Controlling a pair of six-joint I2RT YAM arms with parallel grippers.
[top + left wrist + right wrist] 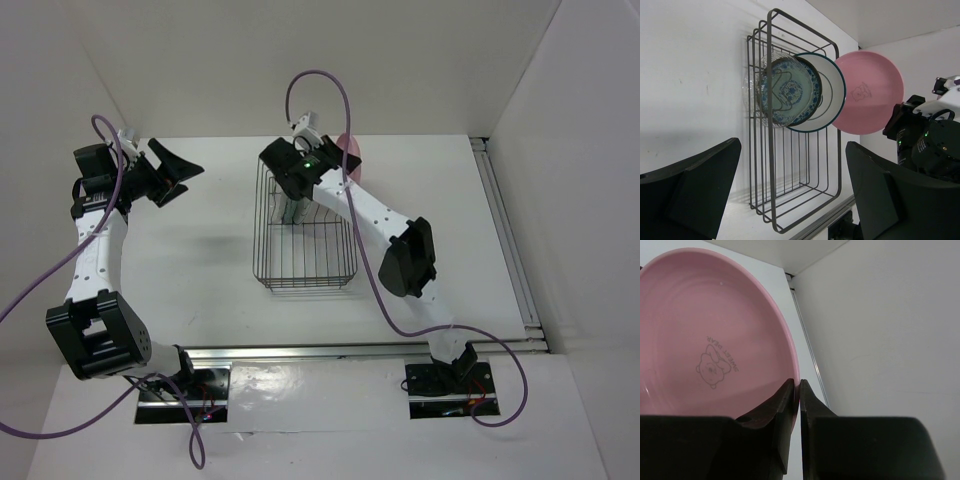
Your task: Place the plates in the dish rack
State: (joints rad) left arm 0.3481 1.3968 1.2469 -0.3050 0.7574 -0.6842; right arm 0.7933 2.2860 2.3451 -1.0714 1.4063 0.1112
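The right gripper (799, 386) is clenched on the rim of the pink plate (715, 340), which stands upright at the upper end of the dish rack (771, 165), upper middle of the top view. The left gripper (185, 178), at upper left, is spread wide and holds nothing.

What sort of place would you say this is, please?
Probably a robot test bench, not a kitchen: a white table boxed in by plain white walls, robot arms bolted at its edge, one dish rack holding plates.

Bright, even light; soft shadows.
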